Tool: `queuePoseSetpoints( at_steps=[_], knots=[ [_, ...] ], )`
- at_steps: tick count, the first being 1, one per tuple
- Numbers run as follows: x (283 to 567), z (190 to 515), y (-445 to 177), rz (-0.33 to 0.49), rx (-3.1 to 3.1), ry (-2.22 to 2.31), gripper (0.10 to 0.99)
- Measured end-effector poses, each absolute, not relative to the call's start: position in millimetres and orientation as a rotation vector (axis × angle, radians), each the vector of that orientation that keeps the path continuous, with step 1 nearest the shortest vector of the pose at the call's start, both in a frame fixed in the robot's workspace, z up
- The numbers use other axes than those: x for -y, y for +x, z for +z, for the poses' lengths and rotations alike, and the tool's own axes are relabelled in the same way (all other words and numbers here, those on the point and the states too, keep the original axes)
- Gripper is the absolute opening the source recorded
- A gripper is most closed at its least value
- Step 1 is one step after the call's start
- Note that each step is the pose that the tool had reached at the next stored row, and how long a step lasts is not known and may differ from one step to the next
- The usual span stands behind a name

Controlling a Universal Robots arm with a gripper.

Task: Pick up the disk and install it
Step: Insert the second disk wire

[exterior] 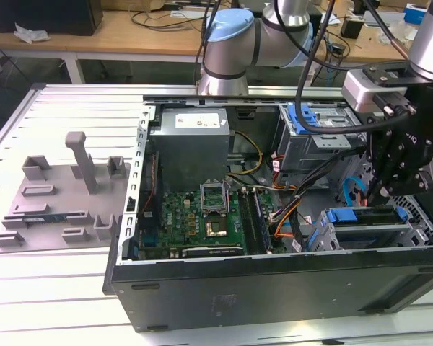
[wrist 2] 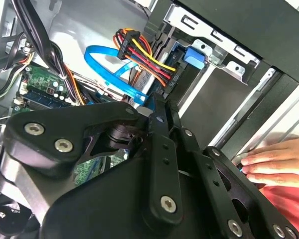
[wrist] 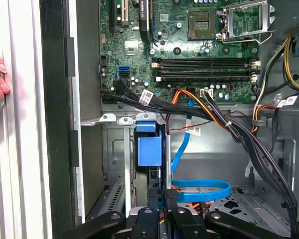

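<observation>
While the disk [exterior: 368, 215] sits in the lower drive bay at the corner of the open PC case [exterior: 274, 288], on the exterior view's right, I call this the install step, not the pick.

My gripper [exterior: 379, 193] hangs right over that bay. In the first wrist view the gripper [wrist: 164, 195] is narrow. Its tips sit at the end of the disk [wrist: 149, 149], which stands edge-on between the bay's rails with its blue carrier facing the camera. It looks clamped on that edge, though I can't confirm contact from this angle.

I can't tell whether it's fully seated. Finishing calls for a straight push along the rails, no tilt. The blue SATA cable [wrist: 199, 189] loops just beside the bay, and the power harness [wrist 2: 144, 55] hangs close, so it has to clear both.

View differences:
- The exterior view gives the whole layout: motherboard [exterior: 202, 216], grey power supply [exterior: 191, 140], and a parts fixture [exterior: 58, 194] on the table, well apart on the exterior view's left.
- Both wrist views show a person's hand [wrist 2: 274, 162] at the outer side of the case wall.
- The second wrist view is mostly my own linkage, with the fingertips [wrist 2: 157, 107] converging near the cables.
</observation>
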State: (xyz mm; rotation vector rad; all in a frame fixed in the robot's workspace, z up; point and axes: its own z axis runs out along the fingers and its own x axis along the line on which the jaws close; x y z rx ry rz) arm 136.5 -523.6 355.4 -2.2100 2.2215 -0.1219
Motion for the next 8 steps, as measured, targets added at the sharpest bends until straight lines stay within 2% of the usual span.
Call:
queuePoseSetpoints(
  at_steps=[8],
  knots=[
    [524.2, 352.4, 138.0, -0.122, -2.222, -2.21, 0.161]
  ],
)
